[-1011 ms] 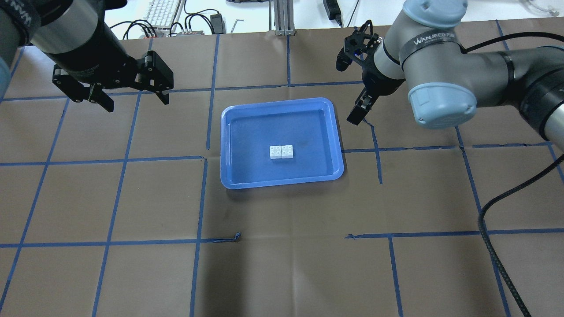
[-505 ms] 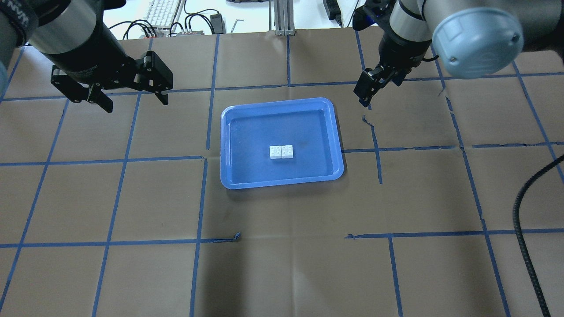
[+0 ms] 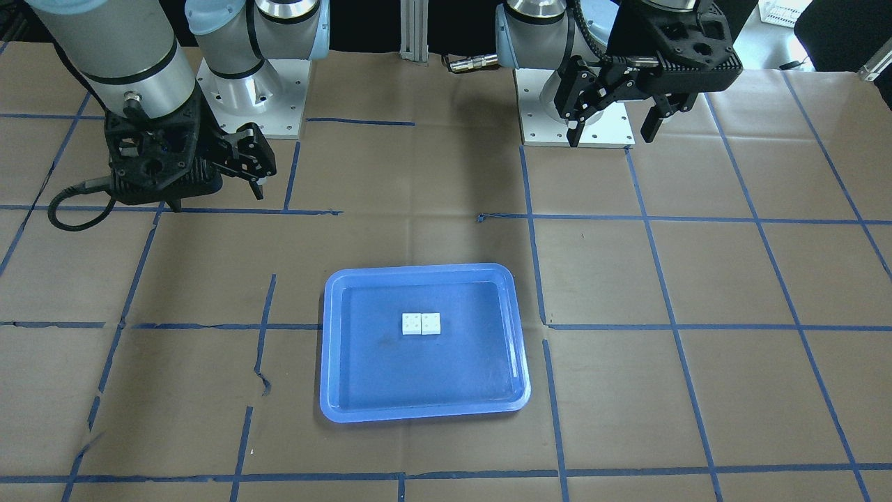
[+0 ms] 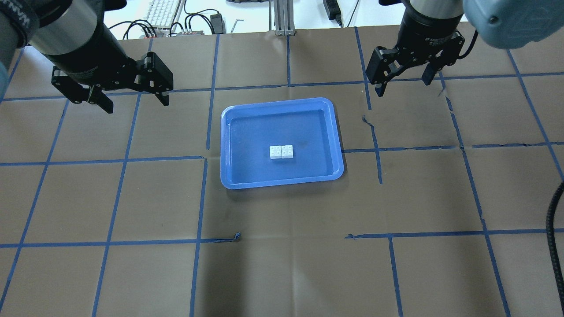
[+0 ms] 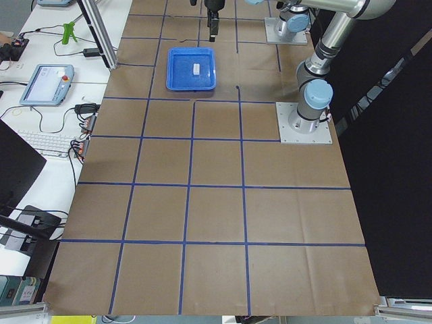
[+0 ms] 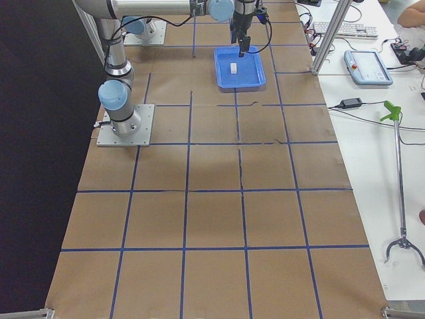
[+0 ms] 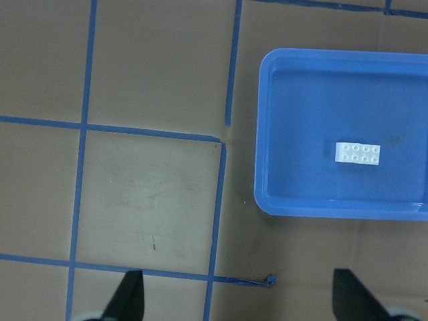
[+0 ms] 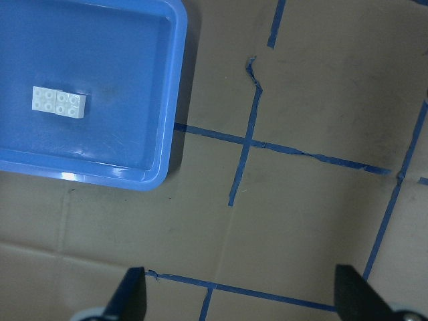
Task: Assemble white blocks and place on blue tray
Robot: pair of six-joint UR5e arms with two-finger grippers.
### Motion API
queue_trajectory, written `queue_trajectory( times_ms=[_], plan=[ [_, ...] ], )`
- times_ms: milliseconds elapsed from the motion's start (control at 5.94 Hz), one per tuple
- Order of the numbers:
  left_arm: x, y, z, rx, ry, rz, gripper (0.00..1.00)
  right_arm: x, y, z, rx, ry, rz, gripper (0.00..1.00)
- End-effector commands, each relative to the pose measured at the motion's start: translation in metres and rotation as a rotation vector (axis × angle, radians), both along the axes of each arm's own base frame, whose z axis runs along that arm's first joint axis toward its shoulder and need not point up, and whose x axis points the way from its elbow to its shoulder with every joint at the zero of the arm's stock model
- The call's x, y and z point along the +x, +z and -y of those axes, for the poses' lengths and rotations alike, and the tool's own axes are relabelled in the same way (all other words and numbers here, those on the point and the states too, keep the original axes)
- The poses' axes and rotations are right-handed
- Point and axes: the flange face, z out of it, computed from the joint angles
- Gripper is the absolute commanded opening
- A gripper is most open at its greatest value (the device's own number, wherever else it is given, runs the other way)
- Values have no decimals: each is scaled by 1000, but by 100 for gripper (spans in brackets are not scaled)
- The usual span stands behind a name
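The two white blocks (image 4: 281, 152) sit side by side, touching, on the base of the blue tray (image 4: 227, 145) near its middle. They also show in the front view (image 3: 421, 323) and both wrist views (image 7: 358, 153) (image 8: 59, 102). My left gripper (image 4: 134, 97) is open and empty, raised above the table left of the tray. My right gripper (image 4: 403, 86) is open and empty, raised above the table beyond the tray's far right corner. In the front view the left gripper (image 3: 612, 132) is at the top right and the right gripper (image 3: 216, 199) at the left.
Brown paper with a blue tape grid covers the table (image 4: 282, 246). Two arm base plates (image 3: 578, 118) stand at the robot's side. A keyboard (image 4: 161, 13) and cables lie beyond the far edge. The tape is torn near the tray's right (image 4: 368, 121).
My right arm has swung up and away to the right, and its wrist turned so both open fingers now show side by side. The left arm, blocks and tray have not moved.
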Motion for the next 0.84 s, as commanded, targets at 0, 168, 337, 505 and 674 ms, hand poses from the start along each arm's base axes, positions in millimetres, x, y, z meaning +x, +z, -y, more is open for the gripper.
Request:
queue_trajectory(
  times_ms=[0, 168, 337, 505, 674],
  plan=[
    [0, -2, 0, 4, 0, -1, 99, -8, 3, -6, 10, -42, 1, 100],
    [0, -2, 1, 3, 0, -1, 99, -21, -4, -4, 30, -67, 2, 100],
    [0, -3, 1, 6, 0, -2, 99, -22, -5, -4, 30, -69, 2, 100],
    [0, -5, 2, 9, 0, -2, 99, -20, -2, -6, 24, -66, 2, 100],
    [-1, -5, 1, 7, -2, -2, 99, -18, 3, -8, 15, -64, 1, 100]
  ],
)
